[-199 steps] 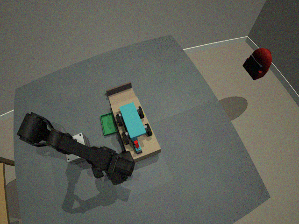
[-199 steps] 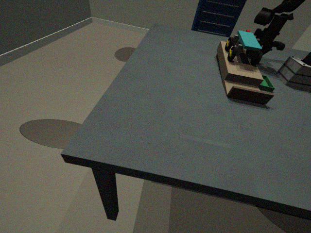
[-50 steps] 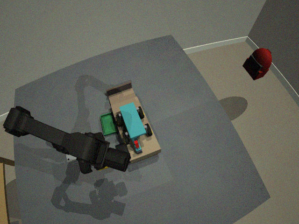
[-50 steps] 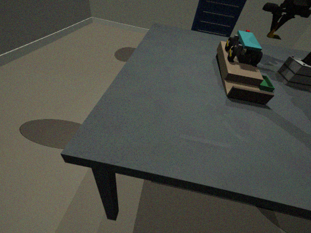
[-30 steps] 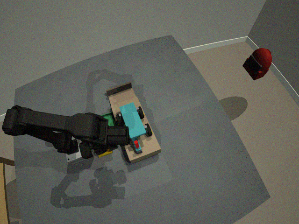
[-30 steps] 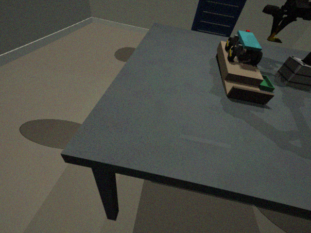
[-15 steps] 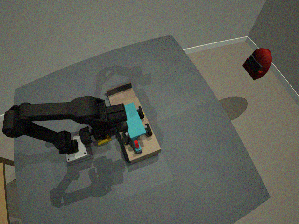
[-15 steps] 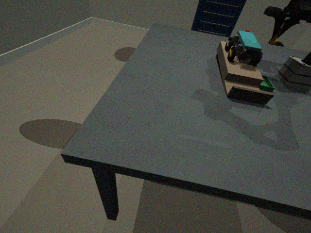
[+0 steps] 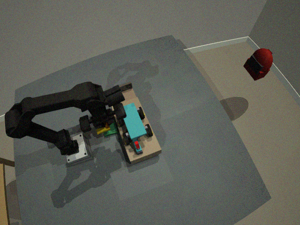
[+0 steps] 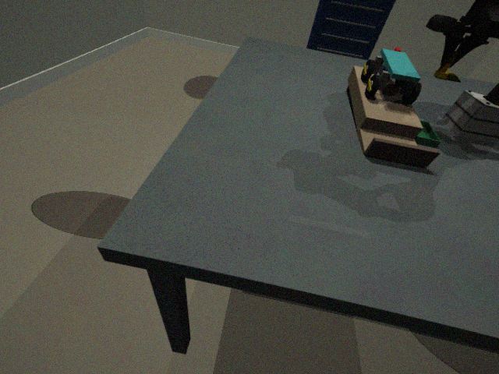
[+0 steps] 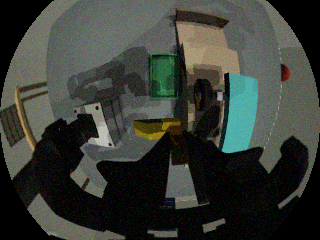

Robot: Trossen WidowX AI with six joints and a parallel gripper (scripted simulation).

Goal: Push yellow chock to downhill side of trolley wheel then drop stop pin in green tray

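My gripper is shut on the orange handle of the yellow chock and holds it in the air beside the ramp, on the robot-base side. The turquoise trolley stands on the wooden ramp. The red-headed stop pin is upright at the trolley's uphill end; I cannot make it out in the wrist view. The green tray lies beside the ramp, partly under the arm in the top view.
The robot base stands on the tray's side of the ramp. The ramp's low end has a raised end board. A red helmet-like object and a blue cabinet are beyond the table.
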